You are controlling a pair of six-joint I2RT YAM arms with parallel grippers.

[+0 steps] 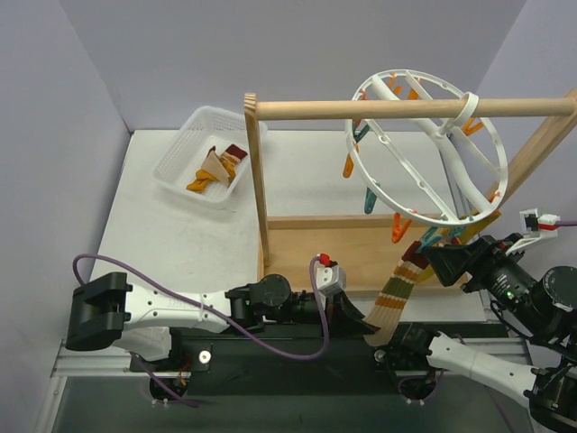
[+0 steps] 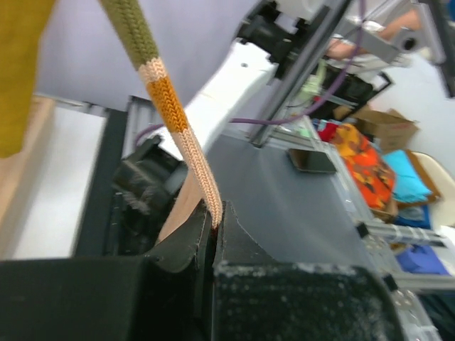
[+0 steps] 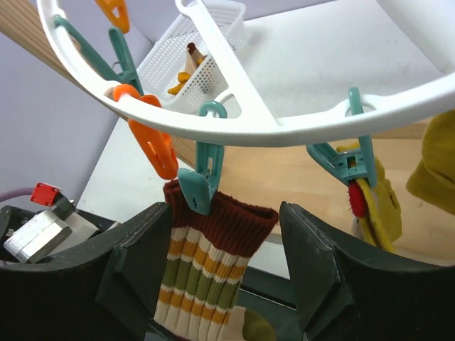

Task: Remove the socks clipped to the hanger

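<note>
The white ring hanger [image 1: 433, 144] hangs from the wooden rod. A striped sock [image 1: 398, 293] hangs from a teal clip [image 3: 202, 186] on its lower rim and stretches down to my left gripper [image 1: 365, 327]. The left gripper is shut on the sock's toe end [image 2: 202, 177]. My right gripper [image 3: 224, 266] is open, its fingers [image 3: 153, 249] either side of the sock's dark red cuff [image 3: 224, 217]. A mustard sock [image 3: 377, 206] is held by another teal clip to the right, and another mustard piece [image 3: 437, 167] shows at the far right.
A white mesh basket [image 1: 209, 155] at the back left holds several socks. The wooden rack's post [image 1: 259, 180] stands left of the hanger and its base lies below it. Orange and teal clips [image 1: 353, 158] hang empty along the ring.
</note>
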